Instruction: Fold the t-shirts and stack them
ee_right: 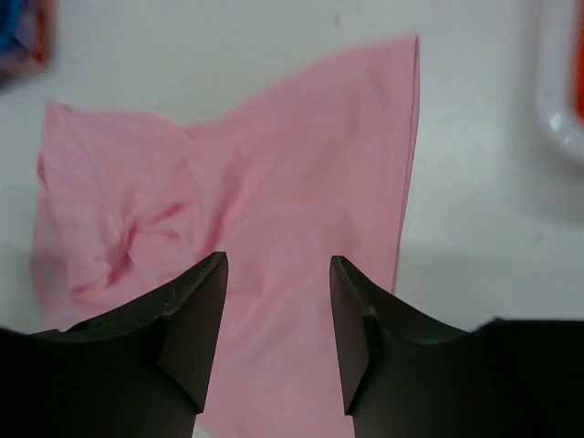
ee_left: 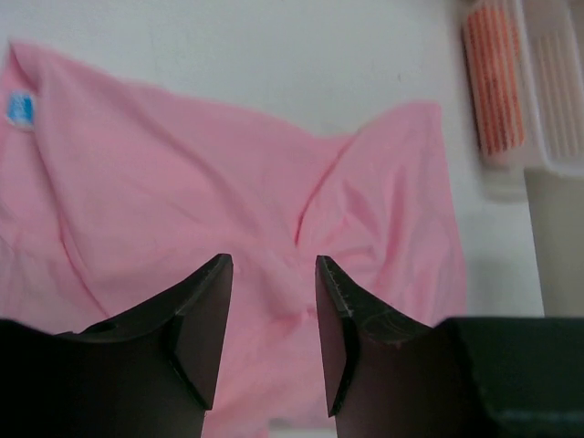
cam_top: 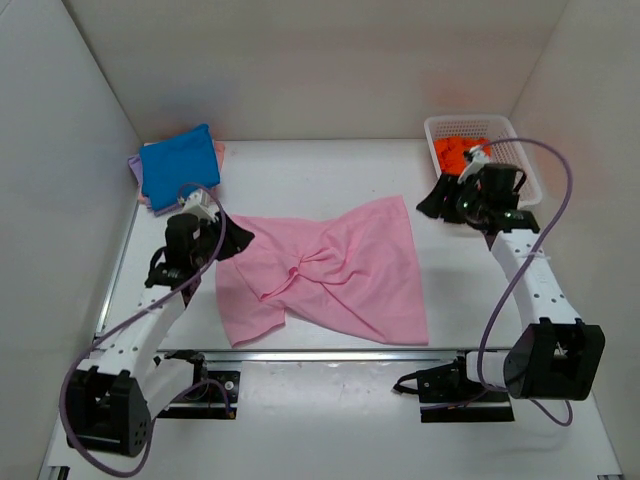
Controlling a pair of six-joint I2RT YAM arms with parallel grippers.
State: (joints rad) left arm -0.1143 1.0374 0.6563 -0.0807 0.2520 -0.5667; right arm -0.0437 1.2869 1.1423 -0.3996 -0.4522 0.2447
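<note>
A light pink t-shirt (cam_top: 330,272) lies spread and wrinkled in the middle of the table, bunched at its centre. It also shows in the left wrist view (ee_left: 228,210) and the right wrist view (ee_right: 274,210). A folded bright blue t-shirt (cam_top: 178,166) lies on top of a pale lavender one (cam_top: 135,172) at the back left. An orange t-shirt (cam_top: 458,152) lies in the white basket (cam_top: 520,140). My left gripper (cam_top: 238,240) is open and empty at the pink shirt's left edge. My right gripper (cam_top: 432,200) is open and empty, raised beside the shirt's far right corner.
The white lattice basket stands at the back right corner, also seen in the left wrist view (ee_left: 534,100). White walls close in the table on the left, back and right. A metal rail (cam_top: 320,353) runs along the near edge.
</note>
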